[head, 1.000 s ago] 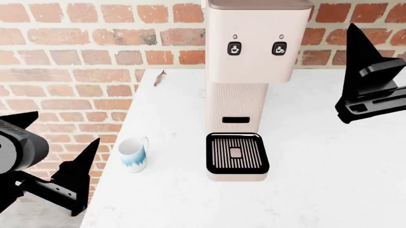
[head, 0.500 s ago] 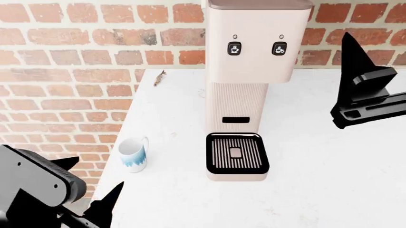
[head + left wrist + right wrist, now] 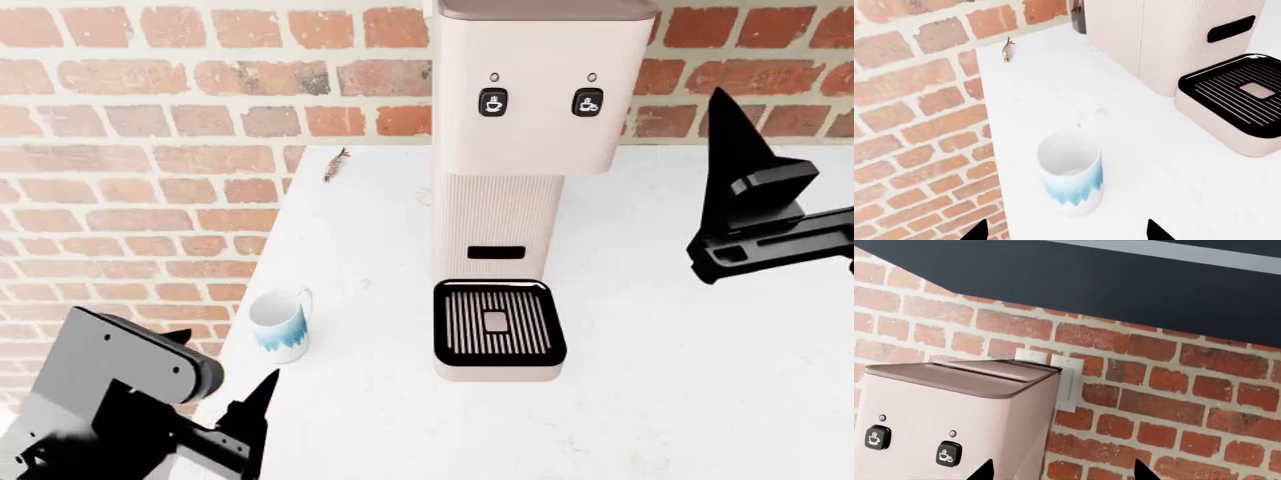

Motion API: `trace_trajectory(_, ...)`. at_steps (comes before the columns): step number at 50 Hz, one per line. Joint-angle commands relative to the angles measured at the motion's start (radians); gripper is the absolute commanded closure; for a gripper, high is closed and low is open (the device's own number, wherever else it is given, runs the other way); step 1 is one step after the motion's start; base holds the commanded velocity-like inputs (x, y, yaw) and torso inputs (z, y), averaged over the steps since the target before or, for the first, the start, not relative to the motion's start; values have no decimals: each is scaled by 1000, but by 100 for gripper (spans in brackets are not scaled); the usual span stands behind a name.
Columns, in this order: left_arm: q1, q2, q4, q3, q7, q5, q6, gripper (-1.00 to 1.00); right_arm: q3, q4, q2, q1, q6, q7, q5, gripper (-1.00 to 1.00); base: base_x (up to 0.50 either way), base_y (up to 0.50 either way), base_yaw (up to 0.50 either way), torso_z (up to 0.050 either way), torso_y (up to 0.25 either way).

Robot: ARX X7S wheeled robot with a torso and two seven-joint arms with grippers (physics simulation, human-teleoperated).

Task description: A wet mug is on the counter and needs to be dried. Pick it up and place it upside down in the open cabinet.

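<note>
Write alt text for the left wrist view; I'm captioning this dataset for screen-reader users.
A small white mug with a jagged light-blue pattern stands upright and empty on a white counter, between the open left gripper's two dark fingertips. A beige coffee machine with a black drip tray stands apart from it, a brick wall runs along the counter's edge.

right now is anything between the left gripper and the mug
Nothing: only bare counter separates the left gripper from the mug, clearest in the left wrist view.

Tall beige coffee machine (image 3: 541, 150) against red brick wall (image 3: 147, 120), two black cup-icon buttons (image 3: 494, 102) on front, black slotted drip tray (image 3: 498, 322) at base. Small brown scrap (image 3: 335, 163) beside wall.
</note>
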Motion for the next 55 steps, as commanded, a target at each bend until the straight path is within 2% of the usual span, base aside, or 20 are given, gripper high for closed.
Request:
trace_trajectory(1,24,24,-7,102,111,194,74,-100,2,0,4,-12,-6,-5,-2,-100,0,0,0,0,0)
trace_trajectory(17,74,31,-42,173,152,323,180,-100,2,-6,-7,-33,-9,-21,-29,-100,0,0,0,0,0)
trace_trajectory(23,58,32,-75,234,173,378,209,-100,3,-7,9,-28,-18,-11,-11,-100,0,0,0,0,0)
trace_trajectory(55,38,59,-175,373,225,499,317,-100,38,-24,7,-91,-34,-28,-28,-100,0,0,0,0,0)
